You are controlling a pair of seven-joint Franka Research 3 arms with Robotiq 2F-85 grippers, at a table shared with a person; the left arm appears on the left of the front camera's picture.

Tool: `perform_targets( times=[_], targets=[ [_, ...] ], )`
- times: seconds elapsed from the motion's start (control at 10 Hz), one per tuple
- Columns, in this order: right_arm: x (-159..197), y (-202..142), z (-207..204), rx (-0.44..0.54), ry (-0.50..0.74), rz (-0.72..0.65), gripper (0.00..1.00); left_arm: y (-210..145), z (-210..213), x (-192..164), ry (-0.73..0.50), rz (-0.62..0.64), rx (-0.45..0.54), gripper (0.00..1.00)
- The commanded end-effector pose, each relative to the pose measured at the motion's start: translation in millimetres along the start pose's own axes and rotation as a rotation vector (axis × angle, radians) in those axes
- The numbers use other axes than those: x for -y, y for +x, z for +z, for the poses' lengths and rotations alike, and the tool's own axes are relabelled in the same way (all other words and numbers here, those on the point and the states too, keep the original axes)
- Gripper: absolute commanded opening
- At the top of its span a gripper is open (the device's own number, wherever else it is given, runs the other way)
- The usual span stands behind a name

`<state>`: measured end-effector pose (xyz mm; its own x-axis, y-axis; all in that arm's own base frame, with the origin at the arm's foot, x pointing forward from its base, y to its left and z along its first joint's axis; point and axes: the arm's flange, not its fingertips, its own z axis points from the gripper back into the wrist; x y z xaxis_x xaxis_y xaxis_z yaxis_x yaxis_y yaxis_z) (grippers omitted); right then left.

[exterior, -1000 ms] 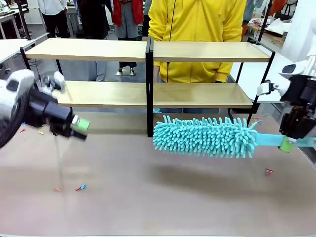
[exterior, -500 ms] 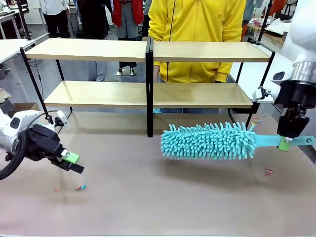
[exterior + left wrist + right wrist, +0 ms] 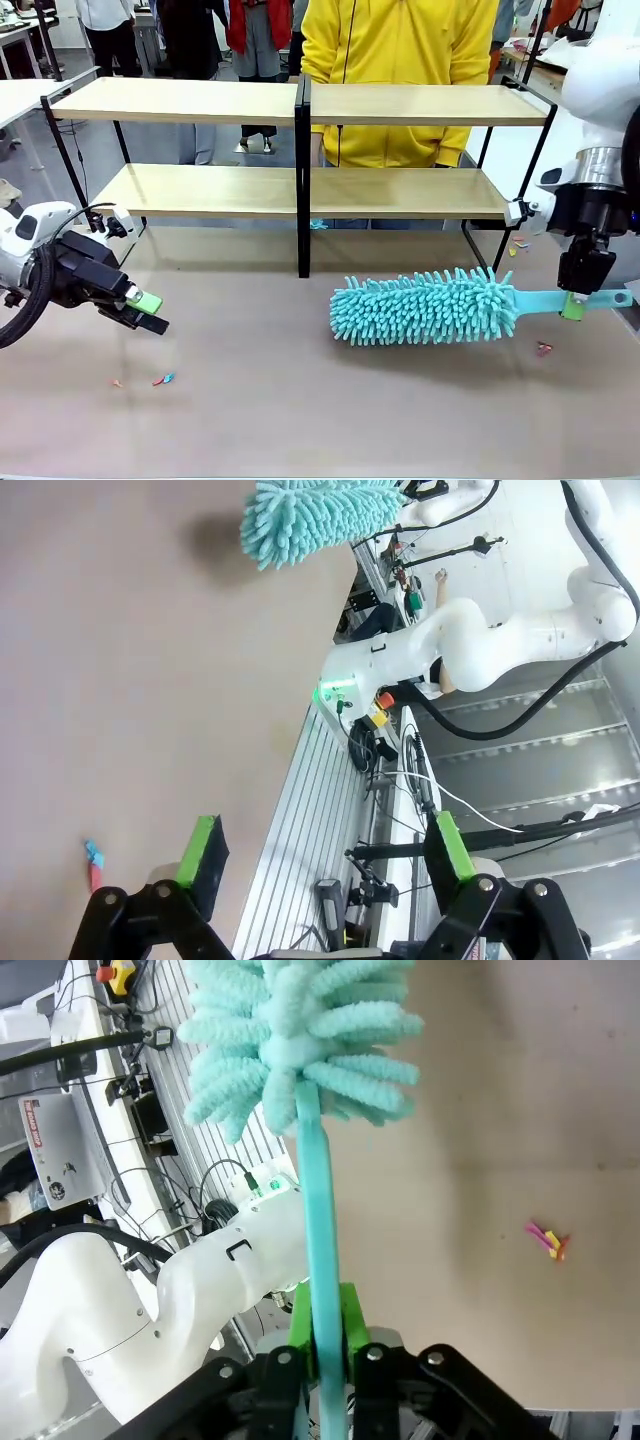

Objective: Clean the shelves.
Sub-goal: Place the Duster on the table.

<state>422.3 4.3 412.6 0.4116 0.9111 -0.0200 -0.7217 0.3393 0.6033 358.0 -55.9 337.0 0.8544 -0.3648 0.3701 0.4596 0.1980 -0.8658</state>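
On table, near edge: small red and blue scraps (image 3: 163, 379) are seen on the matte brown table (image 3: 300, 400); more scraps (image 3: 543, 348) lie at the right
left gripper (image 3: 148, 311): held low over the table at the left; jaws stand wide apart with nothing between the green pads (image 3: 201, 851)
right gripper (image 3: 573, 302): pads are seen against both sides of the flat teal handle (image 3: 318, 1250); handle is taken near its free end
duster (image 3: 425, 306): fluffy teal chenille head on a thin stiff plastic handle; head is held roughly level just above the table, in front of the right half of the rack; whether the fibres touch the surface cannot be told
handling: duster is judged light, head soft and yielding; handle smooth, so rotation in the pads is a risk; a hold closer to the head would be firmer
shelves (image 3: 300, 190): two tiers of long light-wood boards on a thin black metal frame with a central upright; rigid, flat, smooth; placed mid-table behind the duster; both tiers bare
far side: person in yellow top (image 3: 400, 60) is stood behind the rack
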Motion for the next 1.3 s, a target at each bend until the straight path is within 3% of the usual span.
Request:
perform_targets(
  times=[0.0,0.1,0.2,0.4,0.5,0.8,0.9,1.0,1.1,1.2],
  targets=[
    [1,-2,5,-0.011,0.003,-0.002,0.42,-1,-3,3,-0.020,0.006,0.026,1.00],
    [0,-4,8,-0.001,-0.036,-0.022,0.69,-1,-3,3,-0.020,0.006,0.026,1.00],
    [-3,-12,21,0.146,-0.169,-0.039,0.99,-1,-3,3,-0.020,0.006,0.026,1.00],
    [-13,-40,46,0.476,-0.359,-0.060,1.00,-1,-3,3,-0.020,0.006,0.026,1.00],
    [-18,-56,53,0.605,-0.392,-0.069,1.00,-1,-3,3,-0.020,0.006,0.026,1.00],
    [-46,-75,38,0.689,-0.294,0.027,1.00,-1,-3,3,-0.020,0.006,0.026,1.00],
    [-68,-81,36,0.786,-0.278,0.065,1.00,-1,-3,3,-0.020,0.006,0.026,1.00],
    [-88,-88,38,0.923,-0.170,0.065,1.00,-1,-3,3,-0.020,0.006,0.026,1.00],
    [-95,-91,38,1.011,0.033,-0.009,1.00,-1,-3,3,-0.020,0.006,0.026,1.00],
    [-94,-86,32,1.005,0.173,-0.122,1.00,-1,-3,3,-0.020,0.006,0.026,1.00]
  ],
)
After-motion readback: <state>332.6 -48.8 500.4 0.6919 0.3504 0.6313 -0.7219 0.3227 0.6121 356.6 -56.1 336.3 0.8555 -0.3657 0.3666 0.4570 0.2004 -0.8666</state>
